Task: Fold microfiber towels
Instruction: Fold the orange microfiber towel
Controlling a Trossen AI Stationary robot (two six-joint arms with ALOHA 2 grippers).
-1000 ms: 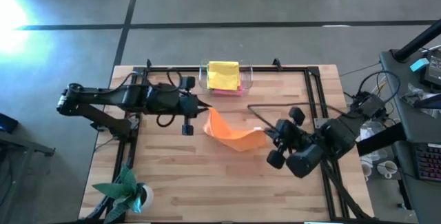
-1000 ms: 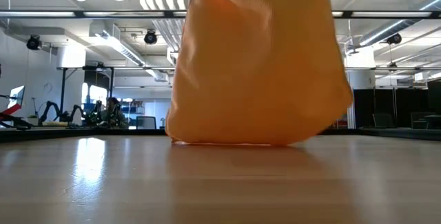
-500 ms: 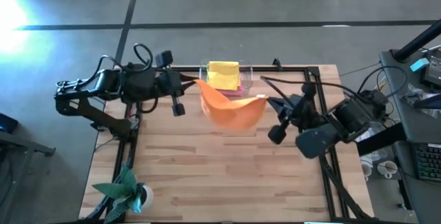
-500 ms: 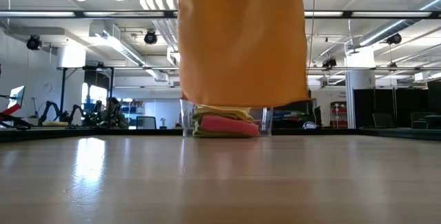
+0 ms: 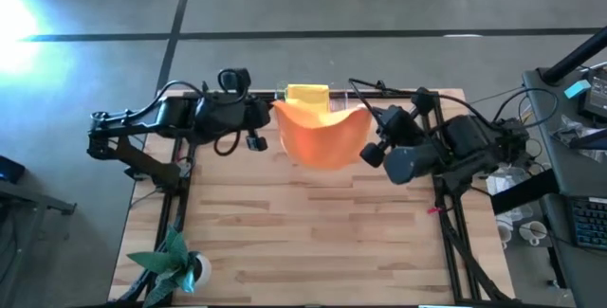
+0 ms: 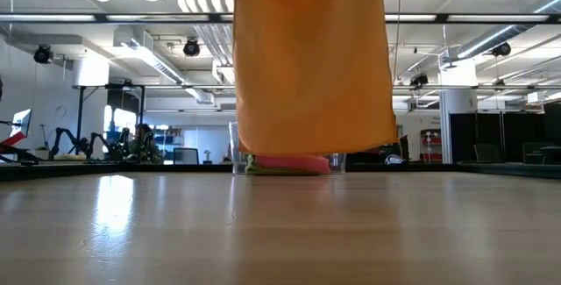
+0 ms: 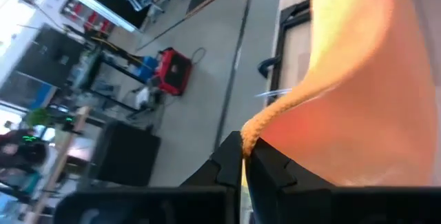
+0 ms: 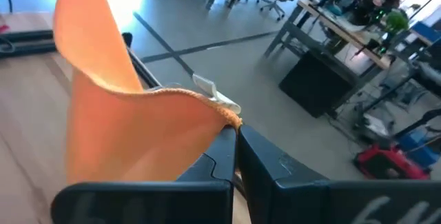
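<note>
At 12 o'clock, the left gripper (image 5: 273,111) and right gripper (image 5: 365,114) each pinch a corner of the orange towel (image 5: 322,139), which hangs unfolded, while folded towels (image 5: 306,92) lie in the tray (image 6: 235,149).

A plain orange towel (image 5: 324,137), bright and unpatterned, hangs between a black left gripper (image 5: 272,112) and a black right gripper (image 5: 366,116) above a pale wooden table (image 5: 303,242) with a light plank grain. At the far edge, a plain yellow towel (image 5: 305,94) tops a stack in a clear tray (image 6: 238,149), where a hot pink towel (image 6: 289,161) shows low in the pile above a sliver of lime green. A green plant (image 5: 171,262) sits at the near left corner. The floor (image 5: 303,5) beyond is grey, crossed by dark lines.
</note>
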